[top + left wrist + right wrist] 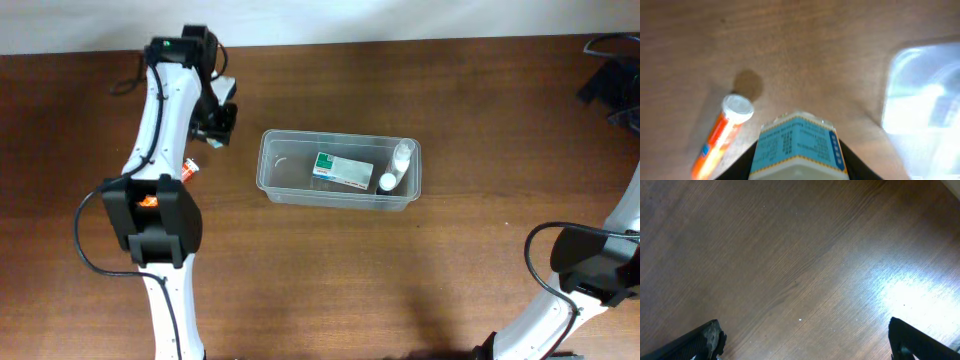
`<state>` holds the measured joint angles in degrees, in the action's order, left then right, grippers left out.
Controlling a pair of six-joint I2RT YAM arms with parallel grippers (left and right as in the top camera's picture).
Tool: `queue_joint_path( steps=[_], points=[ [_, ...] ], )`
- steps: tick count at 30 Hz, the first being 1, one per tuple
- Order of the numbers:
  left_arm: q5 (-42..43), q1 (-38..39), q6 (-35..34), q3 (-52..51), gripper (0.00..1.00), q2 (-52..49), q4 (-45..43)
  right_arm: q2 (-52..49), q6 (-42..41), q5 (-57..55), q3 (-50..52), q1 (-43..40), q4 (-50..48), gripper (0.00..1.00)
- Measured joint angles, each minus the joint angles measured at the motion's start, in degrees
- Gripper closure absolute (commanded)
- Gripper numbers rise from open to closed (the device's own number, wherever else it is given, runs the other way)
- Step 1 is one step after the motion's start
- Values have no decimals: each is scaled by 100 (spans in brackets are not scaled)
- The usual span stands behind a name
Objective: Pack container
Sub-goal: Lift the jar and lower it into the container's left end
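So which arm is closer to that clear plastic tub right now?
Left. The left gripper hangs just off the container at its far-left corner, holding a blue-and-white box. The right arm sits far off to the right, the right gripper open over the table.

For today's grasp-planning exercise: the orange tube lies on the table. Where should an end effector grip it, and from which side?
Grip the tube mid-body, below its white cap, from above, closing across its long axis. It lies flat on the table, apart from other things, so its round flanks look open. The left end effector holds a box.
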<state>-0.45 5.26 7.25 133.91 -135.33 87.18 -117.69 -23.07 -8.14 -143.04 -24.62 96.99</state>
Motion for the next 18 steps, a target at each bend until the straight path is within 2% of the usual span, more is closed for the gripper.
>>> queue_joint_path(
  steps=[8, 18],
  points=[
    [0, 597, 9, 1224, 65, 0, 769, 0, 2, 0, 0, 0, 0, 2],
    [-7, 1613, 87, 1080, 64, -2, 446, 0, -2, -2, 0, 0, 0, 2]
  ],
)
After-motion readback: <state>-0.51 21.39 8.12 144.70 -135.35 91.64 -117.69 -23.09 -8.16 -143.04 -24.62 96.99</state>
